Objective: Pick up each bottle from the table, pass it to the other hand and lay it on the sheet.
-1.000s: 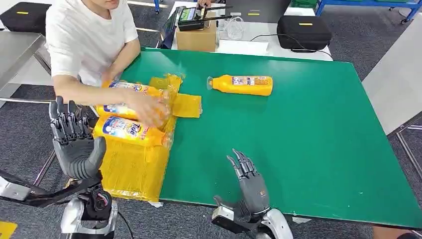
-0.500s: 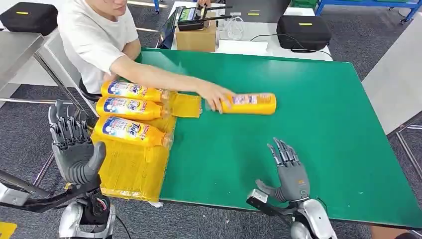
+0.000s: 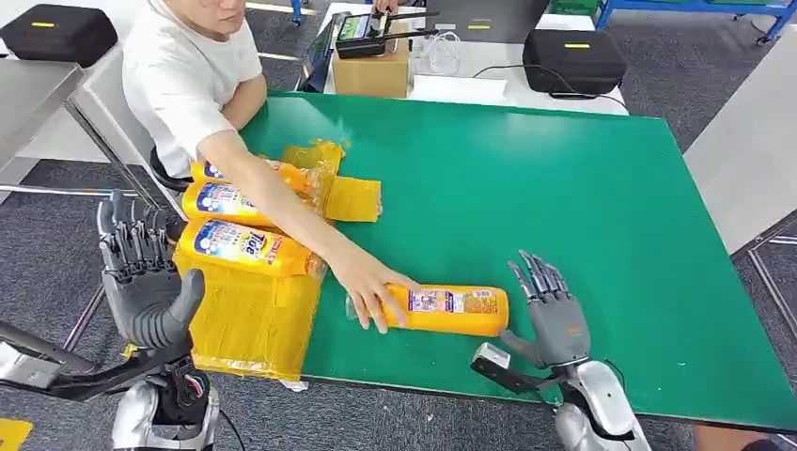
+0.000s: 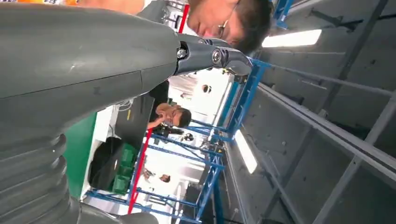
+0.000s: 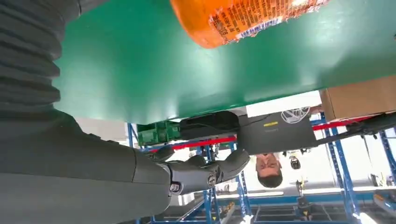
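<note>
The right hand [image 3: 556,319] stands at the near edge of the green table [image 3: 583,216], fingers [image 3: 538,277] spread and straight, grasping nothing; its palm is just beside the base of a yellow bottle [image 3: 442,310], and whether they touch cannot be told. That bottle lies on its side on the table, near the front edge, with a person's hand [image 3: 368,282] resting on its cap end. In the right wrist view the bottle's rounded base [image 5: 233,18] lies on the green surface close to the hand. The left hand [image 3: 146,282] is raised off the table's left edge, fingers released and apart, empty. Just beside it the yellow sheet [image 3: 249,319] hangs over the table's near-left corner. Three more bottles [image 3: 246,246] lie side by side on the sheet, four bottles in all. Beyond the table's far edge stand a cardboard box [image 3: 371,70] and a black case [image 3: 573,58].
</note>
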Motion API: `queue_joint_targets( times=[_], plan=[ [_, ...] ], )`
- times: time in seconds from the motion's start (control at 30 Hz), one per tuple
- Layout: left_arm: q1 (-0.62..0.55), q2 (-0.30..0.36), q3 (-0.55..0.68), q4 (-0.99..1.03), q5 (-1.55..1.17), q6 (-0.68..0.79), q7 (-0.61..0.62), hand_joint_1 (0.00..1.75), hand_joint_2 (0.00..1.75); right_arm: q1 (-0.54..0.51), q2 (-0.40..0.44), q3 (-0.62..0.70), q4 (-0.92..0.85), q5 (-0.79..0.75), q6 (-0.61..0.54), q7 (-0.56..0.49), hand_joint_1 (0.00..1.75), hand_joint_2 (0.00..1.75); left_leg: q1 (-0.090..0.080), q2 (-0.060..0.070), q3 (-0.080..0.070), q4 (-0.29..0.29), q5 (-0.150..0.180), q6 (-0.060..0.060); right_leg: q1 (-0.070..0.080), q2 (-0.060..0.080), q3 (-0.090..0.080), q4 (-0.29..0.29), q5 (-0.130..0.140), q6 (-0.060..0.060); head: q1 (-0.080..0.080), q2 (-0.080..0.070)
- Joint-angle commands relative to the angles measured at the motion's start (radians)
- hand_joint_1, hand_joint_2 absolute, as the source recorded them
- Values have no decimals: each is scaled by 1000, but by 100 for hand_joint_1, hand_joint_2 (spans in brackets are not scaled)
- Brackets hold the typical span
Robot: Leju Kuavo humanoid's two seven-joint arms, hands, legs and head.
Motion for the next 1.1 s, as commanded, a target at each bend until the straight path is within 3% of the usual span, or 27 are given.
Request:
queue_joint_targets(
  times=[0.03,0.3,0.57,0.7,0.73,1.1],
  plan=[
    [-34,8,-20,71,-8,0,7,0,175,-110,53,64,216,-24,29,-24,0,175,1,1,4,-3,0,2,2,2,3,-3,1,-5,0,0],
    [-76,16,-55,133,-8,0,14,0,175,-198,169,137,376,-154,68,-101,0,175,1,3,5,-4,0,3,3,4,3,-3,1,-6,0,0],
    [-100,21,-73,159,-6,-5,15,0,175,-255,206,198,440,-165,71,-121,0,175,1,1,2,-2,0,2,1,1,2,-1,0,-4,0,0],
    [-99,21,-74,163,-1,-3,17,0,175,-277,207,220,460,-159,91,-72,0,175,1,0,3,-2,0,2,2,1,2,-2,0,-4,0,0],
    [-89,17,-65,158,-1,4,16,0,175,-296,207,234,491,-141,107,-10,0,175,0,0,2,-1,0,2,1,1,1,-1,0,-3,0,0],
    [-24,8,-2,107,6,3,27,0,175,-310,225,273,514,-49,164,203,0,175,1,2,4,-3,0,3,2,2,3,-3,1,-5,0,0]
  ],
)
